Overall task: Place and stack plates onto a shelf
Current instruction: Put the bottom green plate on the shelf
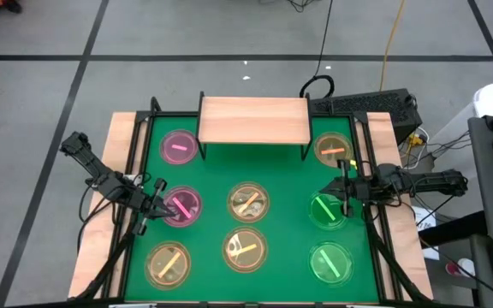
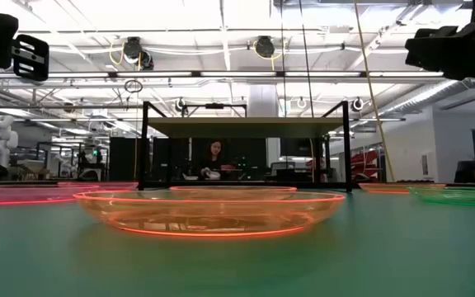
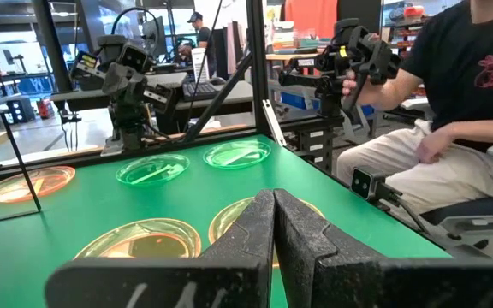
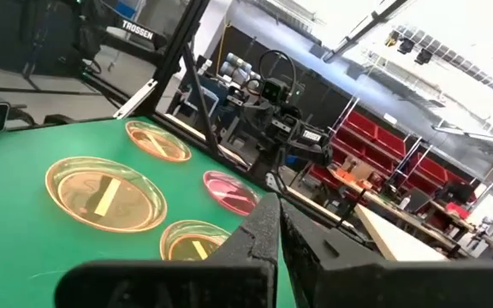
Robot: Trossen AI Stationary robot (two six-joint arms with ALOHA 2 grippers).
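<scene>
The light-wood shelf [image 1: 253, 120] on black legs stands at the table's far edge, with nothing on it. Eight plates lie flat on the green table: two pink [image 1: 181, 147] [image 1: 182, 205], four amber [image 1: 248, 202] [image 1: 245, 248] [image 1: 169, 262] [image 1: 334, 149], two green [image 1: 328, 210] [image 1: 330, 262]. My left gripper [image 1: 157, 201] is shut and hovers over the left rim of the nearer pink plate. My right gripper [image 1: 342, 192] is shut and hovers over the far green plate. In the low view both arms [image 2: 7, 45] [image 2: 460, 45] hang high above the table.
A black frame and wooden side boards [image 1: 122, 145] border the table. A seated person [image 3: 452, 103] is beyond the table's near side. A keyboard [image 1: 366, 104] and cables lie behind the far right corner. The nearest amber plate [image 2: 213, 210] fills the low view in front of the shelf [image 2: 246, 124].
</scene>
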